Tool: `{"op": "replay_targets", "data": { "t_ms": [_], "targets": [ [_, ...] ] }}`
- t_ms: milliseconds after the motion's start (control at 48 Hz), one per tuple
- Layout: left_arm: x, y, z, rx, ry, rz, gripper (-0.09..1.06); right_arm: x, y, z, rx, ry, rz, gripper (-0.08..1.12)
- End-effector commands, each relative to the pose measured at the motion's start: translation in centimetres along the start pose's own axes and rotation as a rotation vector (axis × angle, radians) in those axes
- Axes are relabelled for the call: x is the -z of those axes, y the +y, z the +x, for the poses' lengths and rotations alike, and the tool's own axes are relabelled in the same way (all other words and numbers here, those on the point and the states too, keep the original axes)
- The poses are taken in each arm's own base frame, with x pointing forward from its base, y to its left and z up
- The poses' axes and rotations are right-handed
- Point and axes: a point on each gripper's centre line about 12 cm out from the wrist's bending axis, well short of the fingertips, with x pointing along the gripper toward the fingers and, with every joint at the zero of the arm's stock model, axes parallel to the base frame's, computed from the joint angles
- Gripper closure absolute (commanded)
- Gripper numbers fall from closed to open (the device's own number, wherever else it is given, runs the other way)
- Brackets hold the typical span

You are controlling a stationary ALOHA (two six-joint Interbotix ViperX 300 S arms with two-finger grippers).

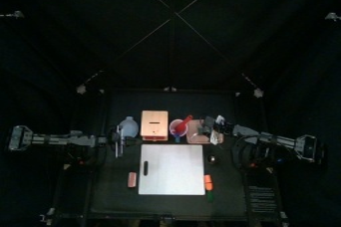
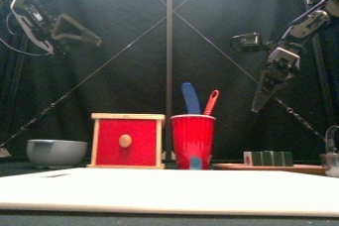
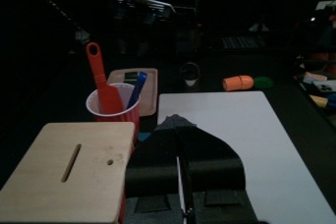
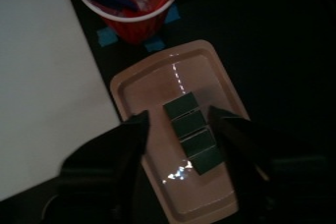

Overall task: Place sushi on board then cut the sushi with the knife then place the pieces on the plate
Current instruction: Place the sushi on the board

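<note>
Sushi [image 4: 192, 128], dark green blocks in a row, lies on pink tray [image 4: 148, 77].

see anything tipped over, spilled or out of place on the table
Nothing stands out. The red cup stands upright holding the blue knife and the red knife. The wooden box sits upright, and the sushi roll lies in one row on the pink tray.

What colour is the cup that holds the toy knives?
Red. The cup shows best in the front view.
</note>
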Motion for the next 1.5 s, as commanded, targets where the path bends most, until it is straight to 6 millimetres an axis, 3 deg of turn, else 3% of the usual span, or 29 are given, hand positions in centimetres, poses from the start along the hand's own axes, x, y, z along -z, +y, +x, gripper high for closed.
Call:
{"op": "replay_targets", "data": {
  "t_ms": [21, 646, 1500],
  "targets": [
    [-0.5, 0.1, 0.2, -0.005, -0.018, 0.001, 1.00, -1.1, -0.7, 0.0, 0.030, -0.012, -0.027, 0.03],
    [-0.2, 0.2, 0.1, -0.009, -0.010, -0.014, 1.00, 1.1, -3.5, 4.3, 0.007, 0.220, -0.108, 0.02],
    [0.1, 0.4, 0.0, -0.023, -0.003, -0.050, 1.00, 4.4, -3.4, 7.5, -0.083, 0.304, -0.133, 0.03]
  ]
}}
